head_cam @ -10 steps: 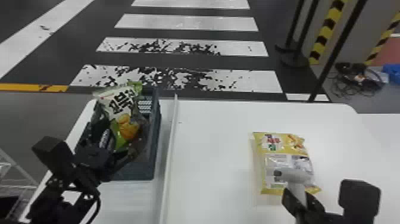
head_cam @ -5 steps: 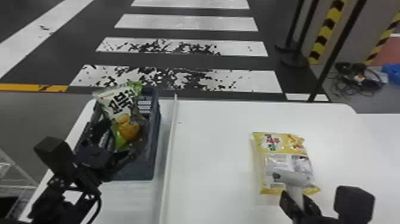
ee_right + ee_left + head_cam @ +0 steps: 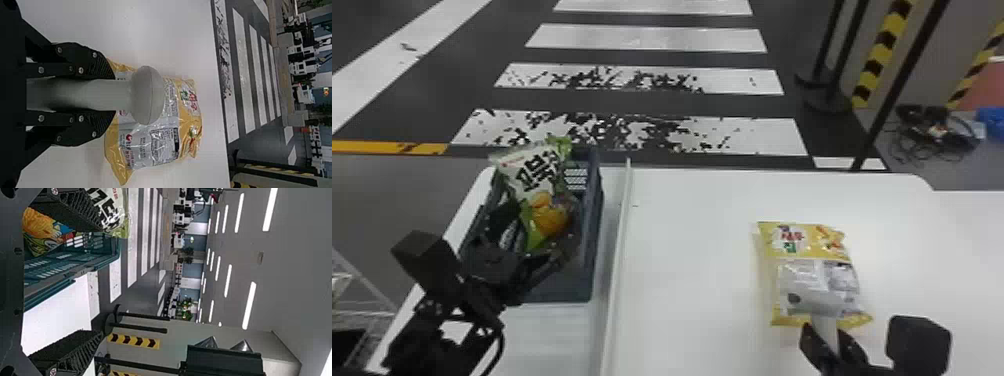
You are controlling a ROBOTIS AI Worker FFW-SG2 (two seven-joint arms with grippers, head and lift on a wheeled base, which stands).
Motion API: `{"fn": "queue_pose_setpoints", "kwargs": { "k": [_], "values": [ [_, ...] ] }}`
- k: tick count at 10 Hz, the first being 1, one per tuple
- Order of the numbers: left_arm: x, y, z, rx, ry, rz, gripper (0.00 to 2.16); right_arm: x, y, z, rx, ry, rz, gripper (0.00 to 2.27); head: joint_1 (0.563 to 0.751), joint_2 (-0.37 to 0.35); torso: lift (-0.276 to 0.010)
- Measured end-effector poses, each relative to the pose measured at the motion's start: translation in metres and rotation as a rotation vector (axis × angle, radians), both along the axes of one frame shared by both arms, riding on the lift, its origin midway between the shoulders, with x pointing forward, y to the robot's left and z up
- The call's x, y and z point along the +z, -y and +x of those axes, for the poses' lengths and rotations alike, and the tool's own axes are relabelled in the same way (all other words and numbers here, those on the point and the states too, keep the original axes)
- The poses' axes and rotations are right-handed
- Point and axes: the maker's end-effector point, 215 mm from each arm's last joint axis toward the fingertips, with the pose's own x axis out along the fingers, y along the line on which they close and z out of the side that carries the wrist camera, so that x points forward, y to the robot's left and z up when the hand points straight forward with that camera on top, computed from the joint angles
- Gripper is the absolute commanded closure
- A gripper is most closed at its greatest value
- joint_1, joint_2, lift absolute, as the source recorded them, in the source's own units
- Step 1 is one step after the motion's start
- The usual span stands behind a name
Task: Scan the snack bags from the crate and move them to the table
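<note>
So the right gripper [image 3: 113, 95] has slid a touch leftward with the grey scanner [image 3: 147, 95] clamped in its fingers, while the yellow snack bag [image 3: 799, 245] hasn't budged on the table [image 3: 692, 250], printed back up under the scanner head, so probably mid-scan. Left gripper [image 3: 101, 281] has stayed put at the crate [image 3: 559, 292], fingers wide apart beside the green-and-white bag [image 3: 524, 172], likely the next pick tbh.
</note>
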Motion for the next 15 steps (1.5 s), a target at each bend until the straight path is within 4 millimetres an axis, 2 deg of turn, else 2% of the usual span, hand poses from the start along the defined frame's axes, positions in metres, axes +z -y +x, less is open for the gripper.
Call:
{"fn": "queue_pose_setpoints", "kwargs": {
  "k": [5,8,10,12,15],
  "values": [
    [-0.001,0.0,-0.001,0.003,-0.002,-0.004,0.07,-0.003,0.002,0.001,0.006,0.003,-0.005,2.24,0.695,0.001,-0.095],
    [0.001,0.001,-0.002,0.002,0.001,-0.007,0.07,0.02,0.005,0.009,0.005,0.046,-0.008,2.24,0.695,-0.001,-0.095],
    [0.002,0.0,-0.006,0.002,0.002,-0.005,0.07,0.039,0.035,0.019,-0.019,0.069,-0.038,2.24,0.695,-0.039,-0.095],
    [0.003,0.0,-0.008,0.004,0.003,-0.004,0.07,0.048,0.071,0.03,-0.05,0.069,-0.073,2.24,0.695,-0.078,-0.095],
    [0.006,-0.001,-0.012,0.007,0.013,-0.005,0.07,0.038,0.124,0.044,-0.085,0.046,-0.132,2.24,0.695,-0.151,-0.095]
  ]
}}
